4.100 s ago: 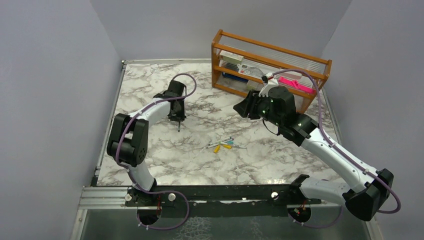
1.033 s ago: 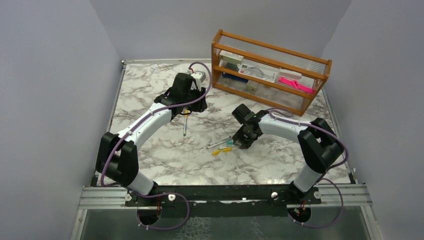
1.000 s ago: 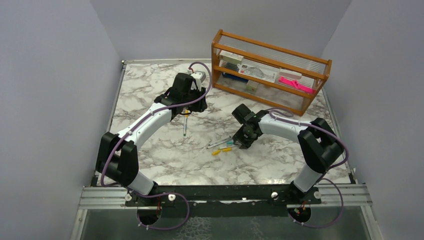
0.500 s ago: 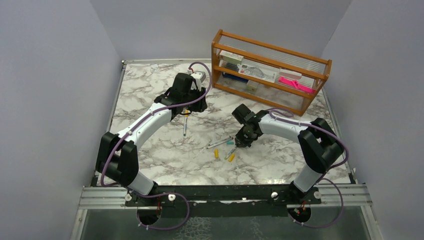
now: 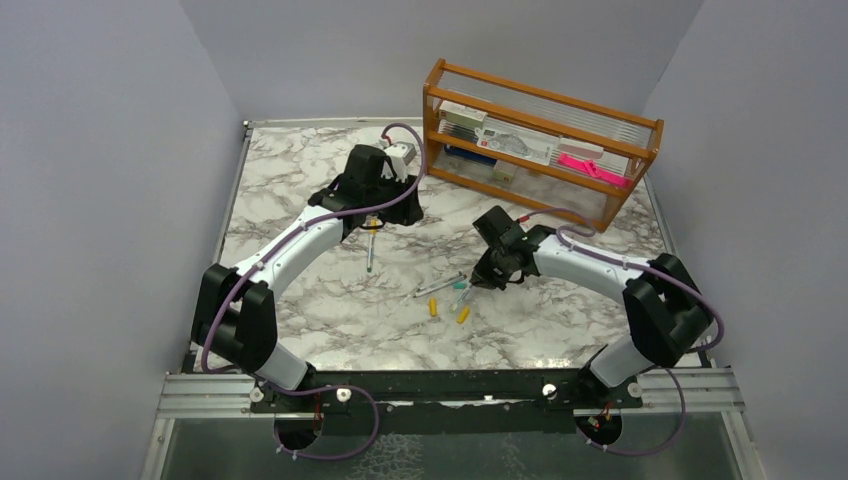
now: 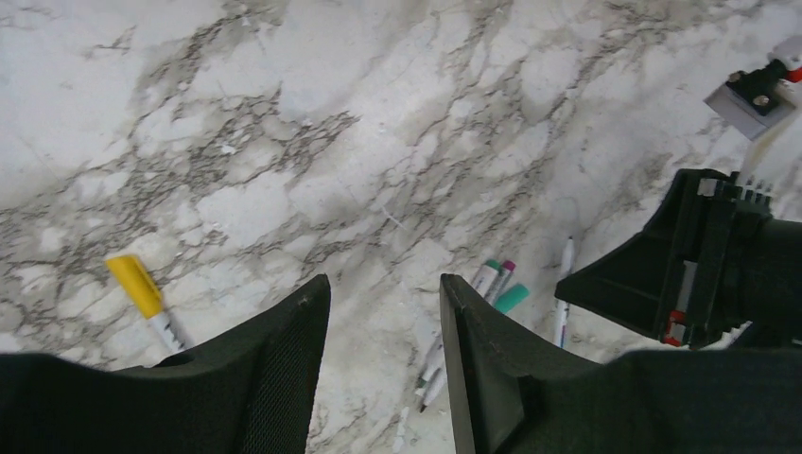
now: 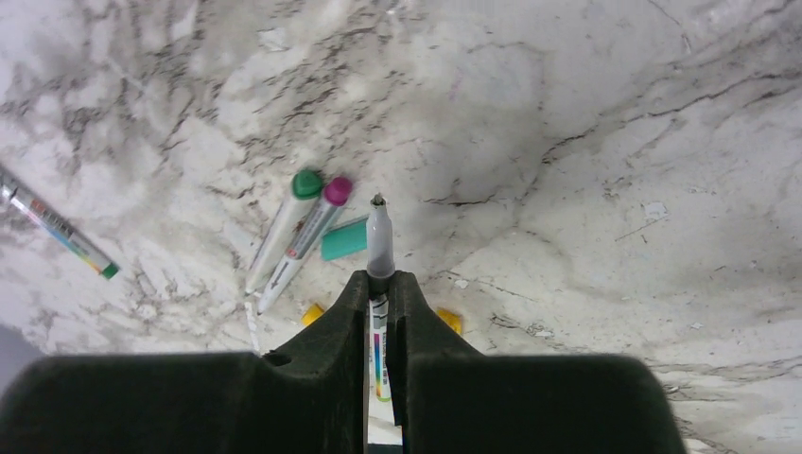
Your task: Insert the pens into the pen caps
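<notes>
In the clenched right pincer (image 7: 378,284), a pen (image 7: 379,236), lower barrel hidden; left pincer (image 6: 383,286) released.

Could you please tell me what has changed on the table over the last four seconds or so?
The right pincer came down to the loose pens and shut on one pen. Two yellow caps were nudged toward the near edge. The left arm rose and moved toward the rack; the rack stayed put.
</notes>
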Controlling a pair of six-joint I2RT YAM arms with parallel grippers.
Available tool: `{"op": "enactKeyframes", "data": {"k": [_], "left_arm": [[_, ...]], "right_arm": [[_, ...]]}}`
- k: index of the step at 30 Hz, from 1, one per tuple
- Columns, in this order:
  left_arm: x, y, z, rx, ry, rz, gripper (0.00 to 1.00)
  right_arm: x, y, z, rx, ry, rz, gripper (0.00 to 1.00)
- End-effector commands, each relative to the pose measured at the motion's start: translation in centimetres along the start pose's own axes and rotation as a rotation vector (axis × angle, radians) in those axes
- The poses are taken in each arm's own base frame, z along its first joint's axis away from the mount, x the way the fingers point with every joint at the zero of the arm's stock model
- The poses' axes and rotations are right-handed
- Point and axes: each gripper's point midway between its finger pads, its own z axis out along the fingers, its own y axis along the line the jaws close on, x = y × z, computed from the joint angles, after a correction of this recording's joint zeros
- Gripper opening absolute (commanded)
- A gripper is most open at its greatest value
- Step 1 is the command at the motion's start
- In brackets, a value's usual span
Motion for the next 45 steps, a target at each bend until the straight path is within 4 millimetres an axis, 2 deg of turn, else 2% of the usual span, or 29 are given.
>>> {"op": "enactKeyframes", "data": {"k": [1,3,5,9,13,20,27,34,36,38,41,42,45], "left_arm": [[-1.0,-4.0,-0.4,0.246,-0.04,0.052,0.53],[-1.1,-6.1,-1.0,0.372,-0.041,0.068,0.59],[-1.2,-8.3,-2.0,0.507,-0.041,0.078,0.63],[-2.0,-10.7,-3.9,0.652,-0.08,0.089,0.73],[-2.2,-12.9,-5.8,0.81,-0.084,0.1,0.75],[-2.1,-14.5,-7.8,0.93,-0.08,0.108,0.75],[-1.2,-14.2,-7.1,0.909,-0.053,0.099,0.74],[-0.8,-15.1,-7.4,0.942,-0.029,0.104,0.58],[-0.7,-15.4,-7.4,0.953,-0.018,0.101,0.48],[-0.7,-15.5,-7.2,0.956,-0.012,0.098,0.34],[-0.8,-15.5,-7.1,0.952,-0.015,0.095,0.04],[-0.8,-15.5,-7.0,0.95,-0.017,0.094,0.0],[-0.8,-15.4,-6.9,0.945,-0.018,0.092,0.0]], "right_arm": [[-1.4,2.6,-2.5,-0.182,-0.087,-0.138,0.01],[-2.0,3.8,-4.0,-0.291,-0.139,-0.195,0.01],[-2.9,5.8,-6.2,-0.434,-0.209,-0.245,0.01],[-3.9,8.2,-9.8,-0.604,-0.308,-0.327,0.01],[-4.4,10.4,-12.7,-0.704,-0.362,-0.395,0.01],[-5.0,13.7,-17.1,-0.846,-0.426,-0.447,0.01],[-5.1,15.4,-20.4,-0.934,-0.453,-0.483,0.01],[-5.2,15.7,-21.5,-0.968,-0.456,-0.471,0.01],[-5.1,15.9,-21.8,-0.979,-0.457,-0.469,0.01],[-5.1,16.0,-22.0,-0.987,-0.456,-0.468,0.01],[-5.0,15.9,-22.1,-0.991,-0.452,-0.468,0.01],[-5.1,15.8,-22.2,-0.99,-0.455,-0.467,0.01],[-5.4,15.5,-22.4,-0.969,-0.47,-0.46,0.02]]}}
